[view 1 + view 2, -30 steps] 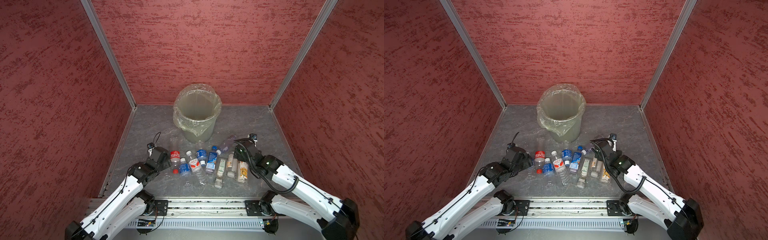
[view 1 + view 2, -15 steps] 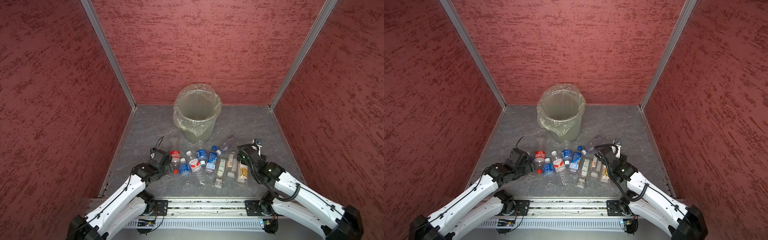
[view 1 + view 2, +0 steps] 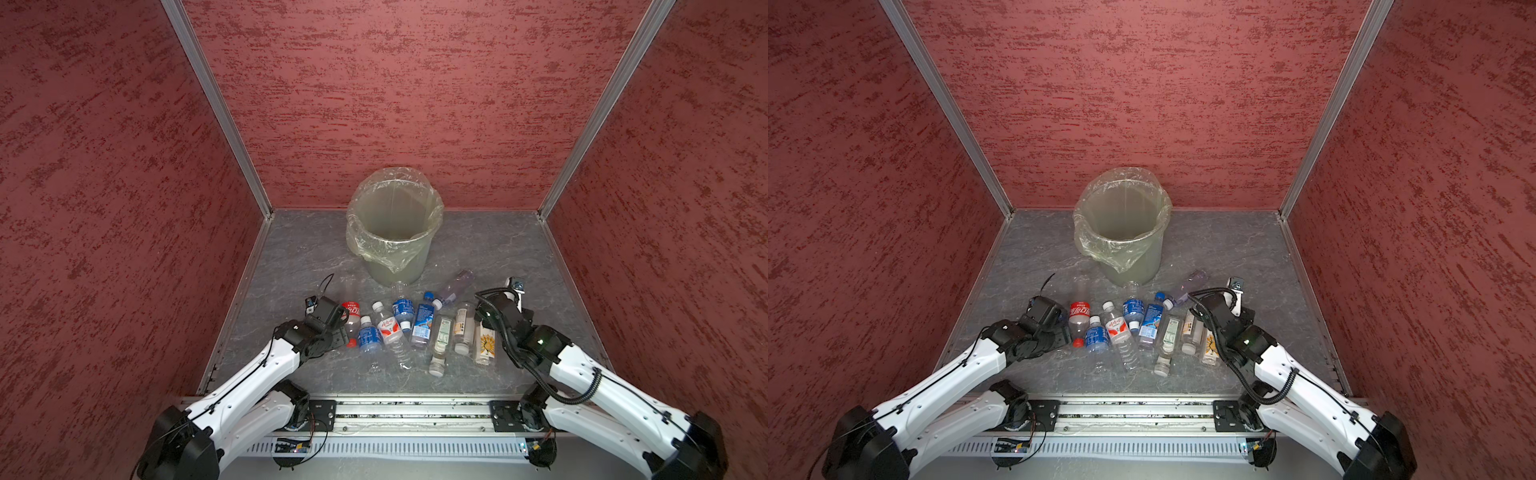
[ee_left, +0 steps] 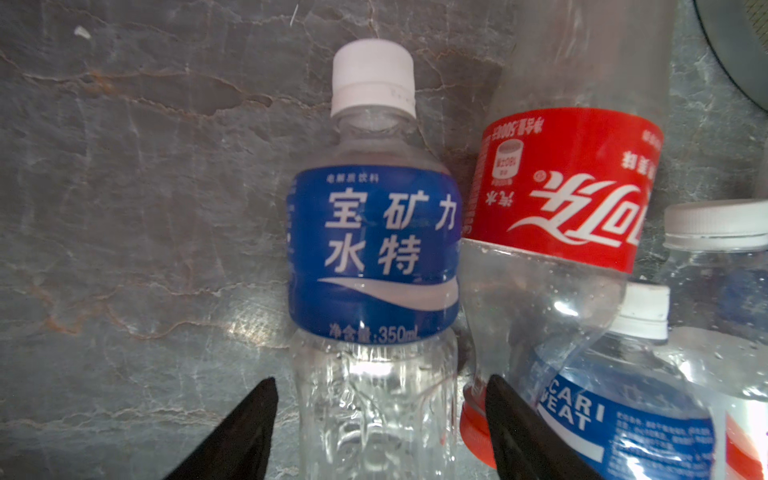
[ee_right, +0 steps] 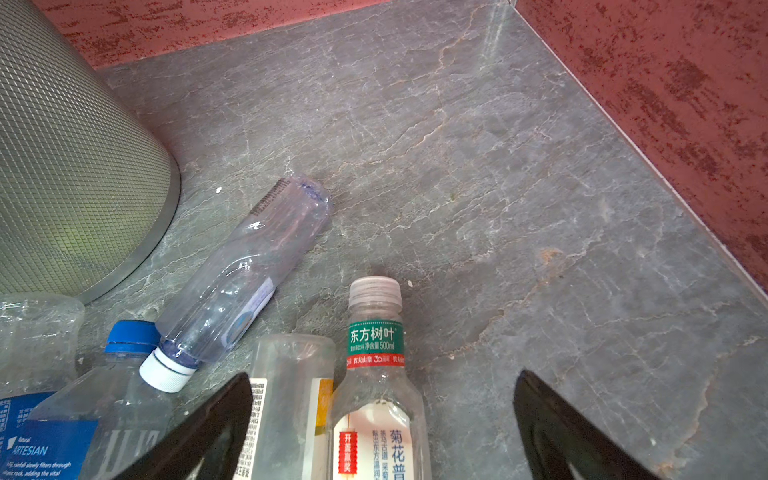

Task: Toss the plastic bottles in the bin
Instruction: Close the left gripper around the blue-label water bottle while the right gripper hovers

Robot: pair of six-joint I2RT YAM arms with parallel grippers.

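Observation:
Several plastic bottles [image 3: 420,322] lie in a row on the grey floor in front of the bin [image 3: 399,266], seen in both top views [image 3: 1133,266]. My left gripper [image 4: 380,386] is open, low over the row's left end. Its fingers stand either side of a blue-labelled, white-capped bottle [image 4: 374,249], with small gaps. A red-labelled bottle [image 4: 561,195] lies beside it. My right gripper [image 5: 382,395] is open wide over the right end, above a tea bottle with a green neck band [image 5: 376,340] and a clear neighbour [image 5: 291,374].
A pale violet bottle [image 5: 249,266] lies apart between the row and the bin wall [image 5: 62,166]. Red side walls [image 3: 665,249] close in the floor. Bare grey floor [image 5: 540,208] lies to the right of the tea bottle.
The left arm has come down closer to the row of bottles. The right gripper has opened wider and shifted towards the near end of the rightmost bottles. No bottle has moved.

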